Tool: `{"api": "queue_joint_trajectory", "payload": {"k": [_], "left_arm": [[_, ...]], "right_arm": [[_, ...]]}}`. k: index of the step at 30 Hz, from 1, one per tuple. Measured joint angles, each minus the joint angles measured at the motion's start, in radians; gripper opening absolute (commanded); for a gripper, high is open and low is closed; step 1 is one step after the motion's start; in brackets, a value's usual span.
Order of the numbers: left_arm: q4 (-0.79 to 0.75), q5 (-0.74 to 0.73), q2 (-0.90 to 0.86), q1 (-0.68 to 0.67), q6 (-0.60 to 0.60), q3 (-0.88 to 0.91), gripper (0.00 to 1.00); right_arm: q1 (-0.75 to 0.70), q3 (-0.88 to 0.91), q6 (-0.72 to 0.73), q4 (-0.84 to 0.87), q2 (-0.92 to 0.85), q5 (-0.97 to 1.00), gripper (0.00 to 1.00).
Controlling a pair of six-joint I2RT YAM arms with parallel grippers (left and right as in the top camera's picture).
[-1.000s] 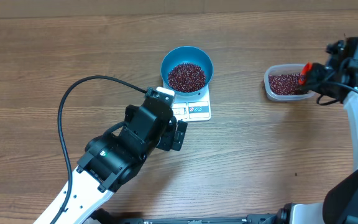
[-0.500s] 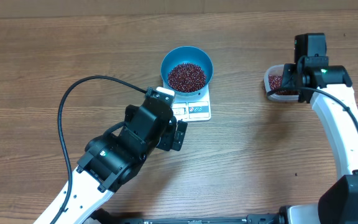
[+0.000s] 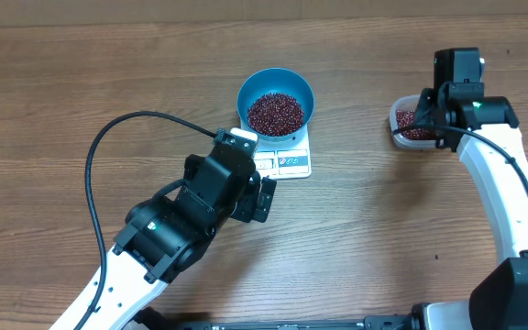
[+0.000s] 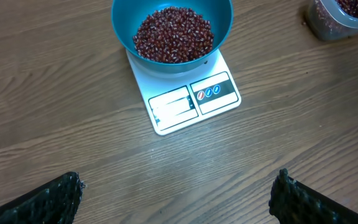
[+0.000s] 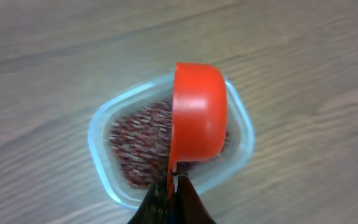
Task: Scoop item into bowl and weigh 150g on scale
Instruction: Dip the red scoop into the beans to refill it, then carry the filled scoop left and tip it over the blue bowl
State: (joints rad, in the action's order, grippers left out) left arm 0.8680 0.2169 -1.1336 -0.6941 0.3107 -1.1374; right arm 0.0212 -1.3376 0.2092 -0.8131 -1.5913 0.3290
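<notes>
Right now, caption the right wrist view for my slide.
Shut right jaws hold a red scoop over the clear tub of beans.

One table point(image 3: 383, 229), one blue bowl point(image 3: 302, 88), one white scale point(image 3: 287, 161), one clear tub point(image 5: 245, 134), one red scoop point(image 5: 197, 112), two heaps of beans point(image 3: 275, 112), and two claws: left claw point(image 4: 176, 186), right claw point(image 5: 173, 186)

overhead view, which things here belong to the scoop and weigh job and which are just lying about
For the job: beans, bowl, scale, tub, scoop.
Lying about: nothing loose, only the left arm's cable and the table.
</notes>
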Motion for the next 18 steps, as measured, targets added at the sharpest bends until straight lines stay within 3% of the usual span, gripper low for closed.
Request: {"api": "queue_joint_trajectory", "payload": {"k": [10, 18], "left_arm": [[0.000, 0.000, 0.000, 0.000, 0.000, 0.000, 1.00], [0.000, 0.000, 0.000, 0.000, 0.000, 0.000, 1.00]], "right_arm": [[0.179, 0.000, -0.140, 0.218, 0.000, -0.232, 0.04], [0.325, 0.000, -0.172, 0.344, 0.000, -0.274, 0.04]]}}
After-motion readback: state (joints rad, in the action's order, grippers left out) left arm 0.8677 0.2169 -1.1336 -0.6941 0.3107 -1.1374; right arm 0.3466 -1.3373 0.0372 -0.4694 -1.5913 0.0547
